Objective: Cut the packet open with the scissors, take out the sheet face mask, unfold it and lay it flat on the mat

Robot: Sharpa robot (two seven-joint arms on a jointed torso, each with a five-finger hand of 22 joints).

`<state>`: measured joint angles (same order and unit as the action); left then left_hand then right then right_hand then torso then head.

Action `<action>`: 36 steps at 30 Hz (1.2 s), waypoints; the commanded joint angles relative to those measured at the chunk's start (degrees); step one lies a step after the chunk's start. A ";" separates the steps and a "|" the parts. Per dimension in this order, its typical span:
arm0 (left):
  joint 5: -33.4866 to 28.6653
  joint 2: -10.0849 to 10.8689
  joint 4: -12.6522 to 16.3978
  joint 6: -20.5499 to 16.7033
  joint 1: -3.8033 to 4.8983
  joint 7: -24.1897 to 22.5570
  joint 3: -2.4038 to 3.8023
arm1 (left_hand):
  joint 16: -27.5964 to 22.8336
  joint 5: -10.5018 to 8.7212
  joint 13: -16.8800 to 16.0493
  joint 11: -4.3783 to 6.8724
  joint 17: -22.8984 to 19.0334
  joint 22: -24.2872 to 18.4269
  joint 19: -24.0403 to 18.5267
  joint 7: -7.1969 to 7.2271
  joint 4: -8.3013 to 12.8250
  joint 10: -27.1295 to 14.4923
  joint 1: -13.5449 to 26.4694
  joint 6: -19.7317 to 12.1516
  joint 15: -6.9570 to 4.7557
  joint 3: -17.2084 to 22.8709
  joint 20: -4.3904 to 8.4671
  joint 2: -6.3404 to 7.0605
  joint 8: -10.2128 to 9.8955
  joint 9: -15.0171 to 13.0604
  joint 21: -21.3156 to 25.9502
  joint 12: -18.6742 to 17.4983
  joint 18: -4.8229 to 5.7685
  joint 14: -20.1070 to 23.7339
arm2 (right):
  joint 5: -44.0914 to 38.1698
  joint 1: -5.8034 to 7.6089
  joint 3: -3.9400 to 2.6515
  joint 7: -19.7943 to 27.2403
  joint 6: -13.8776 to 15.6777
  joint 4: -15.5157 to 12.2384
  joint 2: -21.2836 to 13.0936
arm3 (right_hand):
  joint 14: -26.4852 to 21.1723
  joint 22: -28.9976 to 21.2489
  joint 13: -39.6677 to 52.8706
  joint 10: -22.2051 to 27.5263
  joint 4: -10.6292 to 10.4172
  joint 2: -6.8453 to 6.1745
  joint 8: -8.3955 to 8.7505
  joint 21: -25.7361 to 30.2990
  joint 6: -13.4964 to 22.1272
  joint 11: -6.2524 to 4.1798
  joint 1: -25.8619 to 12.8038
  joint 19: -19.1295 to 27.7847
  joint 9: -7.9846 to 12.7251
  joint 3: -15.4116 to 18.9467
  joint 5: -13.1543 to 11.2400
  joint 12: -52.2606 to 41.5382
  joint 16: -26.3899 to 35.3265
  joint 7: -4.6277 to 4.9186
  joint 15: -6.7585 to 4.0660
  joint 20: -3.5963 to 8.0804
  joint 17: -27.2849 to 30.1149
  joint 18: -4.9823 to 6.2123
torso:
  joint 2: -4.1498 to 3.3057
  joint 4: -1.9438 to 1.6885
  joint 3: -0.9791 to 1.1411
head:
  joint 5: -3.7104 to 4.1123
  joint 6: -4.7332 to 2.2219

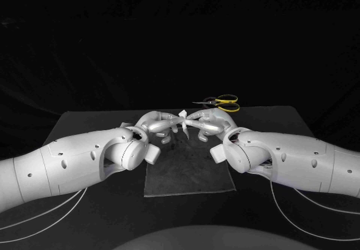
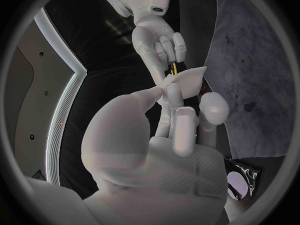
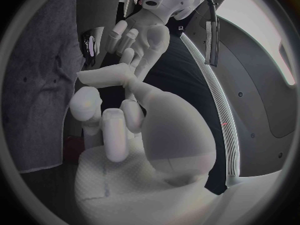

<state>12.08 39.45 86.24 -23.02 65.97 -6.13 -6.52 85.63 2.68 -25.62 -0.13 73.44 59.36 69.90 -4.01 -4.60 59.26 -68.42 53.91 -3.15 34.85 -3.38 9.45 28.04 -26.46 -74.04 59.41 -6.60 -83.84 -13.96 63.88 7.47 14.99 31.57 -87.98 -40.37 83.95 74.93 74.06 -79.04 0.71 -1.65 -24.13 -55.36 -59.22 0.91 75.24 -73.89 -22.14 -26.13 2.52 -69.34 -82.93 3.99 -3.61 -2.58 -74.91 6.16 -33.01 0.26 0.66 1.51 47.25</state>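
**Mask out, both hands on it – unfolding stage**

- Left hand (image 1: 156, 124): thumb and a finger pinched on the folded white mask (image 1: 182, 114), other fingers loose. I read the grip from the left wrist view, where a corner of the sheet fans out past the pinch.
- Right hand (image 1: 210, 124): meets the left hand over the far end of the mat (image 1: 188, 177), fingertips on the same small white wad. In the right wrist view a flap of it sticks out beside the thumb. I count this as a hold.
- Mask is raised off the table (image 1: 75, 125) between the two hands, bunched, not opened.
- Scissors (image 1: 222, 102), yellow handles, lie on the table beyond the hands, apart from them.
- A dark glossy item by the mat edge (image 2: 240, 177) is probably the packet. I can't confirm the cut.

Judgement: cutting and extraction look done, and the unfold is in hand. Next I need each hand on a separate layer, then a slow pull apart. If both hands grip the same fold, it will only stretch or tear.
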 commanded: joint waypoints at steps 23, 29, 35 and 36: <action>-0.44 -0.35 0.33 3.68 -0.01 -1.11 0.02 | -0.23 0.13 -0.10 -0.24 -0.27 -0.64 -0.46 -0.45 0.50 -1.40 -2.67 1.30 0.28 -5.90 0.01 2.34 -2.72 0.77 0.96 0.45 -0.08 0.18 | -1.35 0.02 -0.13 -0.29 -0.75 -0.23 0.09 | 3.56 2.74 0.07 -1.88 0.17 0.33 -0.65 -0.19 0.12 -1.42 -0.32 -0.45 -1.30 -1.09 0.27 -0.14 -0.20 -0.18 -0.31 0.01 -5.74 0.56 | -0.01 0.00 0.01 | 0.21 0.07; -0.44 -0.37 0.32 3.77 -0.01 -1.18 0.02 | -0.26 0.15 0.02 -0.12 -0.34 -0.59 -0.46 -0.42 2.48 -1.81 -6.53 2.15 0.21 -4.75 0.04 1.14 -3.23 1.00 0.98 0.27 -0.08 0.25 | -1.36 0.02 -0.13 -0.37 -0.91 -0.26 0.06 | 3.58 2.74 0.08 -1.90 0.23 0.34 -0.74 -0.16 0.16 -1.41 -0.40 -0.45 -1.36 -1.27 0.26 -0.15 -0.21 -0.17 -0.31 0.02 -5.77 0.57 | 0.01 0.01 0.00 | 0.26 0.07; -0.48 -0.37 0.31 3.92 -0.01 -1.57 0.03 | -0.18 0.14 0.15 -0.24 -0.05 -0.34 -0.39 -0.87 4.31 -2.14 -9.47 3.42 0.26 -2.62 0.07 -0.77 -3.51 1.10 0.84 0.05 -0.04 0.19 | -1.38 0.02 -0.13 -0.52 -1.08 -0.24 0.01 | 3.58 2.76 0.14 -1.95 0.26 0.31 -0.80 -0.19 0.19 -1.41 -0.46 -0.47 -1.40 -1.36 0.27 -0.22 -0.19 -0.17 -0.31 0.02 -5.74 0.56 | 0.00 0.00 0.00 | 0.26 0.08; -0.51 -0.37 0.29 3.92 -0.01 -1.68 0.03 | -0.16 0.14 0.13 -0.28 0.00 -0.30 -0.38 -0.96 4.40 -2.13 -9.57 3.57 0.29 -2.46 0.07 -0.98 -3.50 1.08 0.81 0.08 -0.03 0.17 | -1.41 0.02 -0.13 -0.57 -1.14 -0.24 0.00 | 3.58 2.76 0.14 -1.95 0.26 0.31 -0.80 -0.19 0.19 -1.41 -0.46 -0.47 -1.40 -1.36 0.27 -0.22 -0.19 -0.17 -0.31 0.02 -5.74 0.56 | 0.01 0.00 -0.01 | 0.25 0.08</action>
<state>11.68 39.42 86.20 -21.21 65.90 -6.24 -6.60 85.57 2.66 -25.56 -0.32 73.24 58.94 69.90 -5.05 -0.37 57.41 -77.59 57.00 -3.16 32.27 -3.39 8.67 24.71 -25.27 -73.33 59.69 -6.60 -83.83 -14.67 63.94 7.34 14.88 31.48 -88.04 -40.51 83.90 74.91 74.07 -79.22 0.97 -2.05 -24.49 -55.35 -58.75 0.70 74.72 -73.88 -22.56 -27.13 2.64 -69.16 -82.92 3.84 -3.56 -2.58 -74.90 5.71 -33.01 0.26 0.66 1.76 47.35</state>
